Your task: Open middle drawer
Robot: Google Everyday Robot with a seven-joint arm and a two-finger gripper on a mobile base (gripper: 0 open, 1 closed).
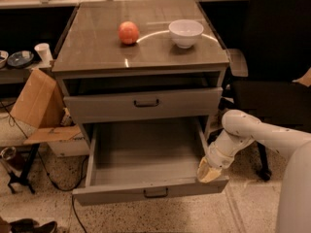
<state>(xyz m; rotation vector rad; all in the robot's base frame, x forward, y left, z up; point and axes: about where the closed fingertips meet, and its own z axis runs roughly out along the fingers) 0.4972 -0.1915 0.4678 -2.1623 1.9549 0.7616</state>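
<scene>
The middle drawer is the wide, shallow grey one, pulled far out of the cabinet towards the camera. Its plain grey inside is bare. Its low front panel carries a small black loop handle at the centre. My gripper is at the drawer's right front corner, against the top of the side wall just behind the front panel. The white arm reaches in from the right. Above, the grey drawer with the taller front stands slightly out.
A red-orange fruit and a white bowl sit on the cabinet top. A black chair stands close on the right. A cardboard box, a paper cup and floor cables are on the left.
</scene>
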